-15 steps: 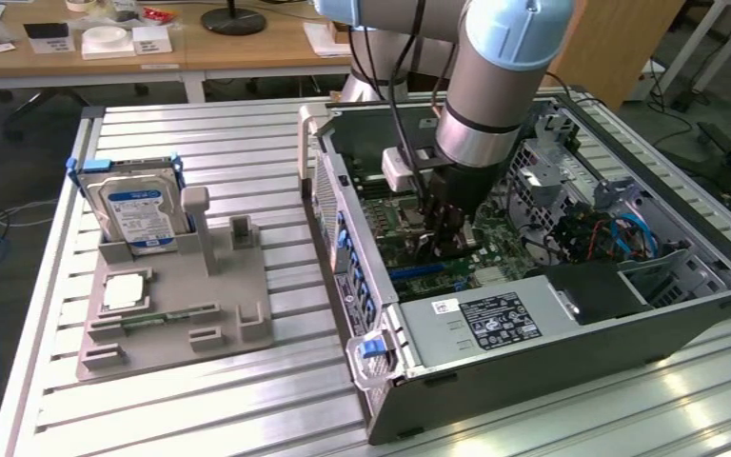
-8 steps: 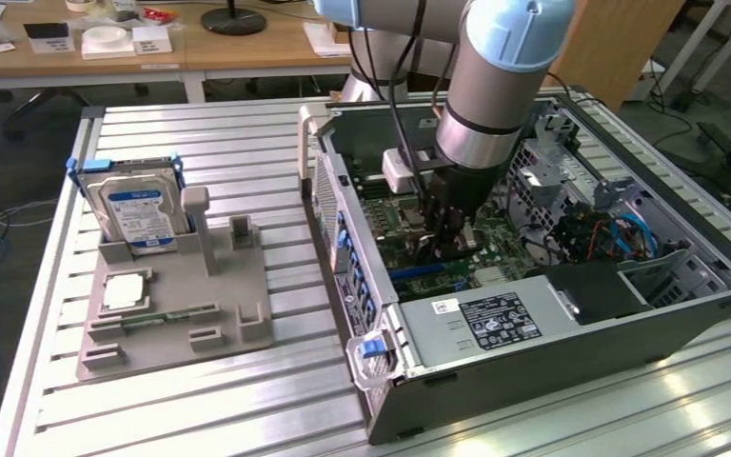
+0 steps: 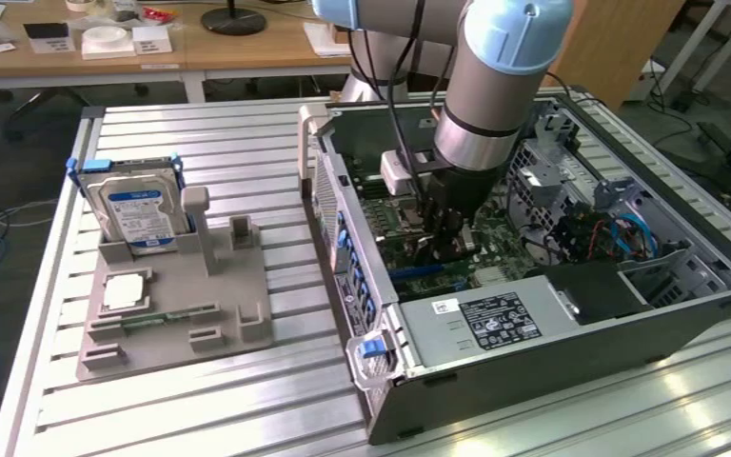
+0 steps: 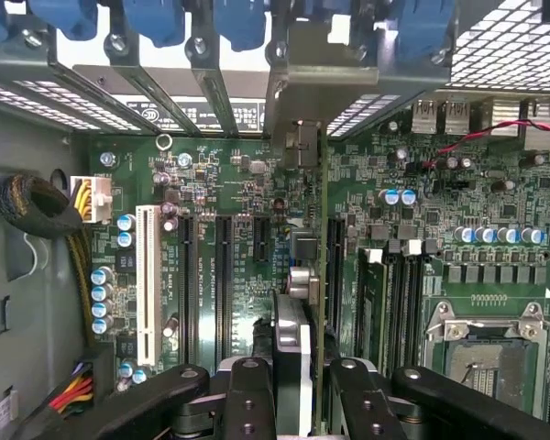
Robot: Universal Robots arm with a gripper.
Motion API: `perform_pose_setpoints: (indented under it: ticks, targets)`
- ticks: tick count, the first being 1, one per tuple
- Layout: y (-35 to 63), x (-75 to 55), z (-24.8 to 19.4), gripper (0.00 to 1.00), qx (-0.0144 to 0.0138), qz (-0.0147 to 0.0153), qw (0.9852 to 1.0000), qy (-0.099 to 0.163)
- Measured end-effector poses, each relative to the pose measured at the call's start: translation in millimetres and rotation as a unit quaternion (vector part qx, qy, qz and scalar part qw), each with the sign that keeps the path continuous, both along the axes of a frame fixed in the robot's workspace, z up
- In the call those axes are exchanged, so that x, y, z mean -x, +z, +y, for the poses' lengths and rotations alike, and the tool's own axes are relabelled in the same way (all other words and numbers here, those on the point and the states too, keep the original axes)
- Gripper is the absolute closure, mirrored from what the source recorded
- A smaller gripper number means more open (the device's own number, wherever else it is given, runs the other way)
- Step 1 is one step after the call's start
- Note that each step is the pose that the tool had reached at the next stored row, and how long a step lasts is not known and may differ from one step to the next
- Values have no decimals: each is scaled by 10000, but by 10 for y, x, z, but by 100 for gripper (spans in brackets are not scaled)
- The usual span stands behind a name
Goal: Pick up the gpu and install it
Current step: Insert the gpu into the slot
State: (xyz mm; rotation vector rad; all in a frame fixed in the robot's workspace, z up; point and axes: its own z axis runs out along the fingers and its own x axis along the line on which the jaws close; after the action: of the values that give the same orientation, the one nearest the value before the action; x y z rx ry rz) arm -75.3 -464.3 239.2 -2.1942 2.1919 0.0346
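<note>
Looking over the scene: we note it field by field.
Surface: a ribbed aluminium bench [image 3: 213,143] carries an open computer case [image 3: 531,381] lying on its side toward the exterior view's right edge, and a grey holder tray [image 3: 175,314] toward the left edge.
Room: wooden desks [image 3: 149,48] stand beyond the far edge of the bench, with cables on the floor.
Tray: a silver hard drive [image 3: 137,214] with a blue-white label stands upright at its far end; a small square chip [image 3: 125,290] and a narrow green memory stick [image 3: 149,319] lie flat on it.
Arm: we see it reaching down into the middle of the case, over the motherboard [image 3: 493,262].
Tool: the gripper [image 4: 291,385] has its black fingers [image 4: 247,394] partly closed and clamped on the gpu [image 4: 293,339], which stands edge-on between them.
Gpu: held upright inside the case, its metal bracket [image 4: 298,101] up against the rear slot wall, its lower edge close above the motherboard; we cannot tell if it is seated.
Exterior view alone: the tray, the power supply [image 3: 480,324] at the case's near corner, blue cables [image 3: 626,233].
Wrist view alone: the white slot [image 4: 148,275], black slots [image 4: 222,284] beside the card, the CPU socket [image 4: 486,348].
</note>
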Motion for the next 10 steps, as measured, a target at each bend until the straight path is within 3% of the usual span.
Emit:
perform_pose_setpoints:
  ticks: [10]
  targets:
    - [-17,53,0,72,0,0,10000,-1]
